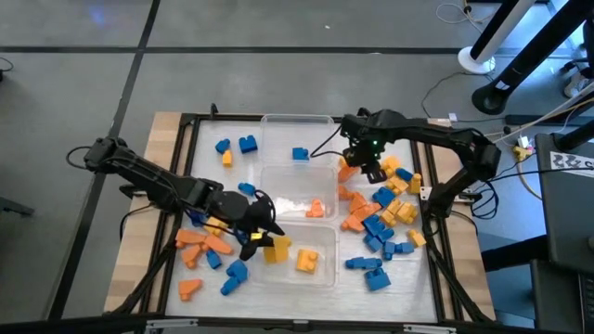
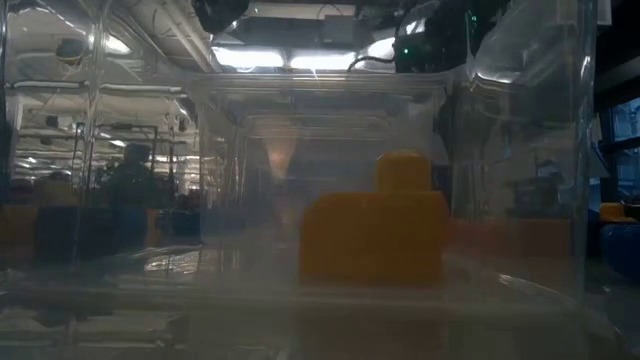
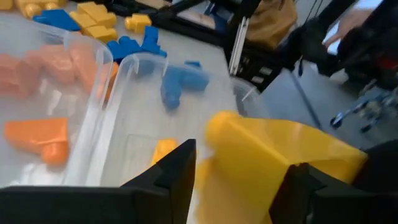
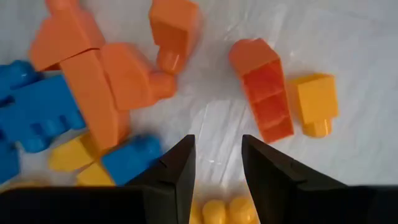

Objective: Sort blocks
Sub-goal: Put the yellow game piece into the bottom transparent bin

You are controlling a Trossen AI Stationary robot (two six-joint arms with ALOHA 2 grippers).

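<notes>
A: Progress check, quick. Three clear tubs in a column mid-table. Far tub (image 1: 278,130) has one blue block (image 1: 300,154), middle tub (image 1: 295,178) one orange block (image 1: 316,209), near tub (image 1: 325,269) a yellow block (image 1: 306,261) already in.

B: So barely started?

A: Yeah, a few sorted at most. Most blocks are loose: a mixed blue, yellow and orange pile (image 1: 385,218) right of the tubs, orange and blue ones (image 1: 209,250) left of the near tub, a few blue and a yellow near the far left.

B: Left end effector (image 1: 263,234)?

A: At the near tub's left edge, over it. Left wrist view shows a big yellow block (image 3: 273,162) between its fingers (image 3: 171,177). Jaws look parted around it, but whether they're pinching it or letting go I can't tell from this angle. Probably a drop into the yellow tub.

B: Right end effector (image 1: 369,167)?

A: Over the far end of the right pile, jaws partly open, nothing between them. Right wrist view looks down at an orange brick (image 4: 264,93) with a small yellow block (image 4: 316,102) beside it; no pick yet.

B: Left to do?

A: Nearly everything, both piles.
</notes>
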